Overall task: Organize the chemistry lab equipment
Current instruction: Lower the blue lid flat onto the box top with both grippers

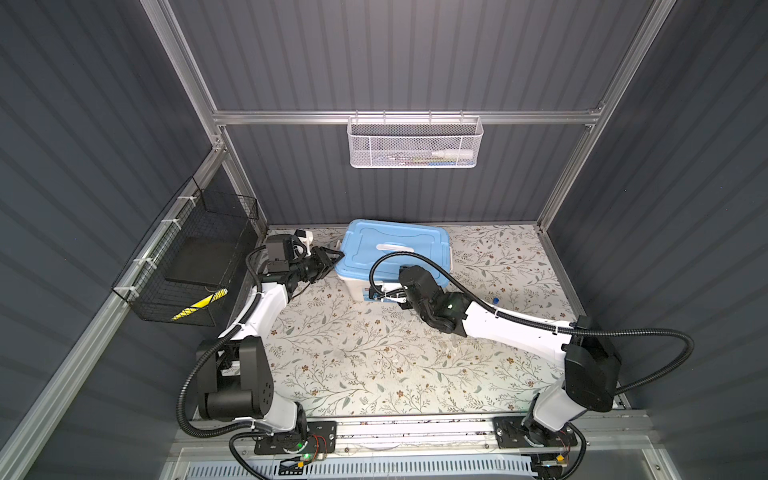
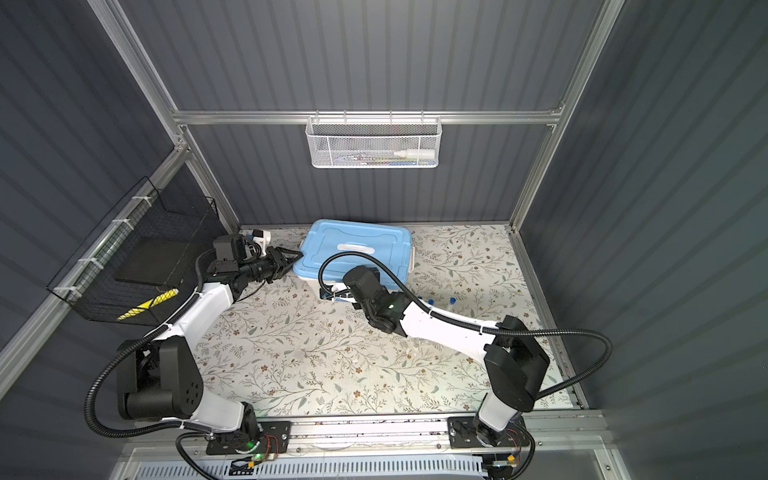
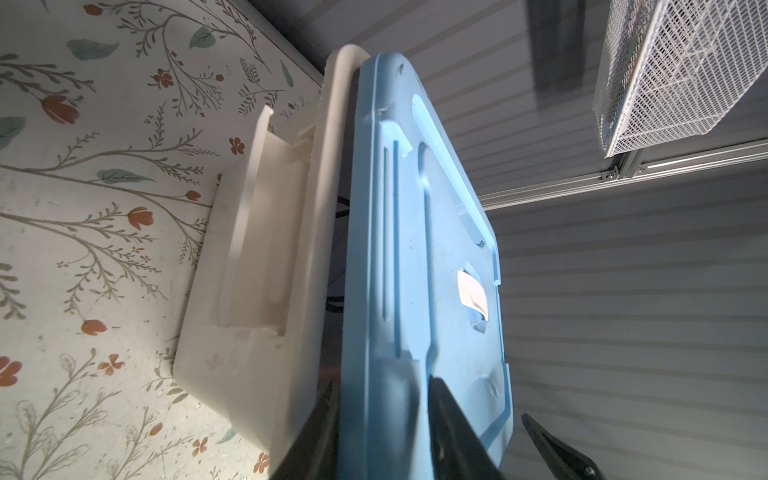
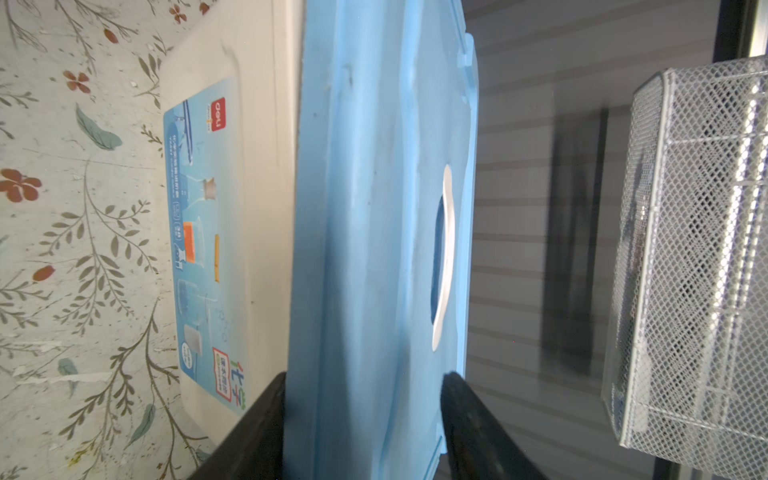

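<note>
Floral table mat [image 1: 353,365] is occupied at the back by a white plastic storage box [image 1: 353,286]. Its flat blue plastic lid [image 1: 395,245] is clamped by the left gripper [image 3: 380,386]; the right gripper [image 4: 365,376] is placed astride it, but whether it presses cannot be told. Blue-capped clear test tubes [image 2: 451,301] are seen beside the right arm. The lid should be kept level.

Desk [image 1: 353,365]: cream cover, grey-green leafy sprigs, small rust-red flowers. Storage box [image 1: 353,289]: white body; lid [image 1: 374,232] pale blue, handle [image 1: 395,248] white. Box label [image 4: 199,249]: light blue, red logo, orange detail. Back-wall mesh basket [image 1: 415,145] white; side wire basket [image 1: 187,257] black, holding an item [image 1: 199,305] striped yellow and black. Test-tube cap [image 2: 452,300] blue.
</note>
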Controlling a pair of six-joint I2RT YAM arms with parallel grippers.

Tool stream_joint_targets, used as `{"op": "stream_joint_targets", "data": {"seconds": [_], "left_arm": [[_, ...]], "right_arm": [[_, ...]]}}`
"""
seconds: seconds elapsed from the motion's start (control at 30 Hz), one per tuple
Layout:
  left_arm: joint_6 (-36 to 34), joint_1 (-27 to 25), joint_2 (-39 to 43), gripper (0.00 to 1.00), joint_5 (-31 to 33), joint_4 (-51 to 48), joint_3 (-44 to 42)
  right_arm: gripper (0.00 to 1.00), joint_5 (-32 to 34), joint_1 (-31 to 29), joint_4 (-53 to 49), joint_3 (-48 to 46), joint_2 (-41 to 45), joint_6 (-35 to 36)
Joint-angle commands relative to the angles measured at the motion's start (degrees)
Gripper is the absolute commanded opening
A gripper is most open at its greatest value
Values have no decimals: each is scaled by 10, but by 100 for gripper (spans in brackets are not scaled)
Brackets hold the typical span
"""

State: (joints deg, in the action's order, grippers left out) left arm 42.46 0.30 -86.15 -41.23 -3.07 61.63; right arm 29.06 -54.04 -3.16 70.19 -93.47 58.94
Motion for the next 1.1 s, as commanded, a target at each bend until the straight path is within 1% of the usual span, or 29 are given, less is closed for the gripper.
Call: {"op": "stream_joint_targets", "data": {"seconds": [0.0, 0.1, 0.27, 0.87, 1.07], "left_arm": [[-2, -4, -2, 36, 4, 17, -9], [-1, -4, -4, 36, 7, 22, -13], [-4, -4, -5, 37, 8, 24, -15], [-17, -4, -3, 38, 31, 10, -19], [-20, -4, -2, 38, 35, 9, -23]], "right_arm": [[60, -25, 9, -36, 23, 8, -33], [61, -28, 13, -51, 31, 7, -45], [63, -58, 24, -68, 35, 17, -82], [69, -106, 38, -100, 49, 12, -132], [70, -124, 52, -112, 66, 10, -153]]}}
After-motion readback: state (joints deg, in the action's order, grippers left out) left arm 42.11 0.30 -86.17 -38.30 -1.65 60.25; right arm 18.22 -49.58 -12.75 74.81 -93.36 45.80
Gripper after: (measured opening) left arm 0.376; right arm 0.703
